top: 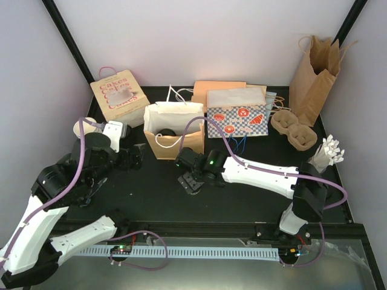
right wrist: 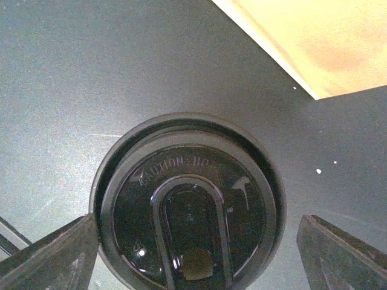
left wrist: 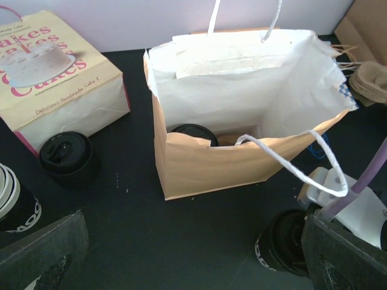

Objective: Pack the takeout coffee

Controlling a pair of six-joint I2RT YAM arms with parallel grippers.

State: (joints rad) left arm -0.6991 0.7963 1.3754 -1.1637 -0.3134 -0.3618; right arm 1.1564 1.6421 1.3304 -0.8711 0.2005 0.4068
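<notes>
Right gripper (right wrist: 198, 217) straddles the coffee (right wrist: 187, 175), fingers (right wrist: 51, 257) spread wide.
It sits centred between both fingers, close to each; left gripper (left wrist: 193, 241) gapes open too, facing the bag (left wrist: 199, 169).

Pale walls (top: 181, 36) around a black table (top: 151, 190)

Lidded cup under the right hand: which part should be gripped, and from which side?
Probably best gripped on the wall just below the lid rim, straight down from above: the lidded cup stands upright, round lid facing up, centred under the open right hand, with the paper bag off to one side.
</notes>
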